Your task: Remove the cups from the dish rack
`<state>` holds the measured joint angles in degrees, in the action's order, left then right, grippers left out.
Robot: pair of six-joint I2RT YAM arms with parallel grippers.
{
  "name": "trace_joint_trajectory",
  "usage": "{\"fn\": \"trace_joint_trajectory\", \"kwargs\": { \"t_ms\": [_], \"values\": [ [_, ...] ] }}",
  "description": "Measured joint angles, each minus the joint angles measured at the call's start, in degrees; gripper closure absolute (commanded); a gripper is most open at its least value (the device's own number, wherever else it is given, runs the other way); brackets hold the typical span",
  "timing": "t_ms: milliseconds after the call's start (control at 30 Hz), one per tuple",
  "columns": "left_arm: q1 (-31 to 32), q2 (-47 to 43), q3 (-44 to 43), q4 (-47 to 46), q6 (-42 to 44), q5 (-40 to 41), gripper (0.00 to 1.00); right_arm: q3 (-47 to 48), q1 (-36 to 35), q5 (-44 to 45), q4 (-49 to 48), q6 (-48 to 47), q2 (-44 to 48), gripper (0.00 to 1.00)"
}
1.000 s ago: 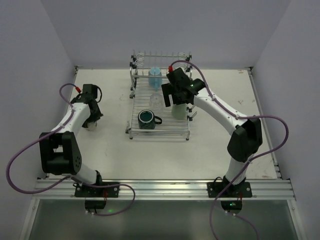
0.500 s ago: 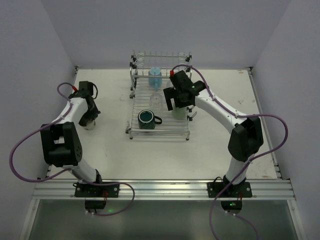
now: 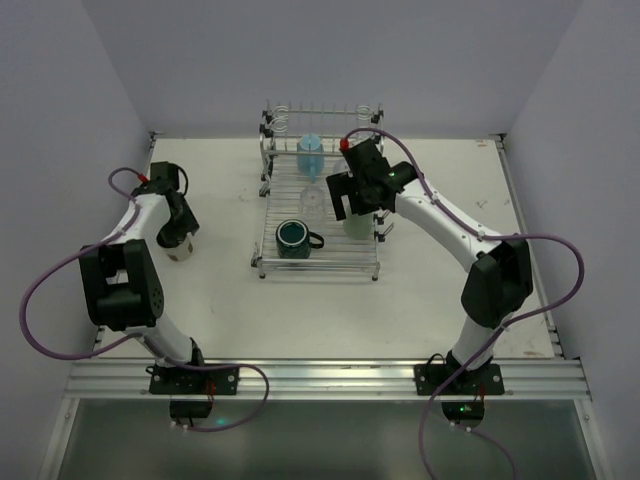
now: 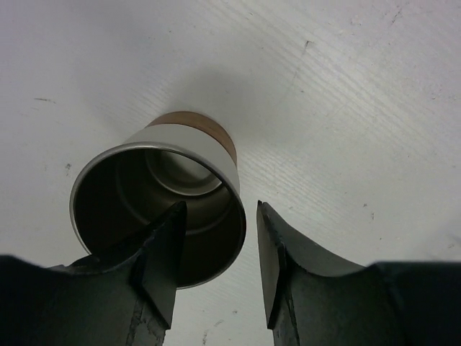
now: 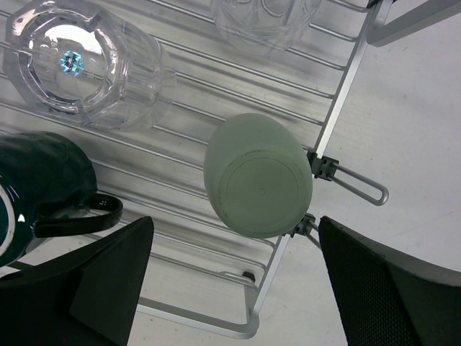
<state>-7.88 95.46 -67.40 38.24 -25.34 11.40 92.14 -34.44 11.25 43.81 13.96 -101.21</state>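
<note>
The beige metallic cup (image 4: 189, 141) stands upright on the table at the left (image 3: 181, 246). My left gripper (image 4: 218, 216) straddles its near rim, one finger inside and one outside, with a gap on both sides, so it is open. The chrome dish rack (image 3: 318, 271) holds a light blue cup (image 3: 310, 155), a clear tumbler (image 3: 313, 200), a dark teal mug (image 3: 294, 238) and an upside-down pale green cup (image 5: 258, 176). My right gripper (image 5: 235, 220) hangs wide open above the green cup at the rack's right edge, not touching it.
In the right wrist view two clear tumblers (image 5: 79, 61) (image 5: 263, 18) sit on the rack's slats (image 5: 338, 101), and the teal mug's handle (image 5: 75, 216) points toward my left finger. White walls close in the table on three sides.
My left gripper has opened and let go of the metallic cup, which now stands on the table. The right gripper has drifted slightly above the green cup and stays open.
</note>
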Motion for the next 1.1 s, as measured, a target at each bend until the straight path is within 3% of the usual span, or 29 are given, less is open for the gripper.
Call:
{"fn": "trace_joint_trajectory", "kwargs": {
  "t_ms": [333, 600, 667, 800, 833, 900, 933, 1000, 1100],
  "values": [
    [-0.3, -3.7, 0.0, -0.4, -0.6, -5.4, 0.40, 2.0, 0.1, 0.2, 0.3, -0.1, -2.3, 0.02],
    [2.5, -22.2, 0.6, -4.4, -1.4, -15.8, 0.27, 2.0, 0.8, 0.3, 0.2, -0.1, -4.1, 0.12],
    [3.9, -26.9, 1.8, -7.2, -1.6, -19.1, 0.23, 2.0, 1.0, 0.6, 0.1, 0.0, -4.2, 0.19],
    [7.7, -34.2, 5.3, -13.4, -2.1, -26.7, 0.19, 1.9, 1.5, 0.7, -0.2, 0.0, -4.3, 0.43],
    [9.0, -34.8, 6.1, -14.8, -2.1, -28.4, 0.19, 1.8, 1.7, 0.6, -0.5, 0.0, -4.3, 0.54],
    [12.0, -34.9, 7.4, -17.2, -2.1, -32.1, 0.19, 1.7, 1.9, 0.4, -1.2, -0.1, -4.3, 0.67],
    [13.3, -34.5, 7.9, -17.9, -2.1, -33.5, 0.19, 1.6, 2.1, 0.2, -1.5, 0.0, -4.3, 0.81],
    [15.8, -33.6, 9.1, -19.4, -2.0, -35.8, 0.19, 1.4, 2.3, 0.1, -1.9, 0.0, -4.3, 0.97],
    [18.3, -33.2, 11.2, -21.1, -1.9, -37.9, 0.18, 1.0, 2.3, 0.0, -2.8, -0.1, -4.2, 1.00]
  ]
}}
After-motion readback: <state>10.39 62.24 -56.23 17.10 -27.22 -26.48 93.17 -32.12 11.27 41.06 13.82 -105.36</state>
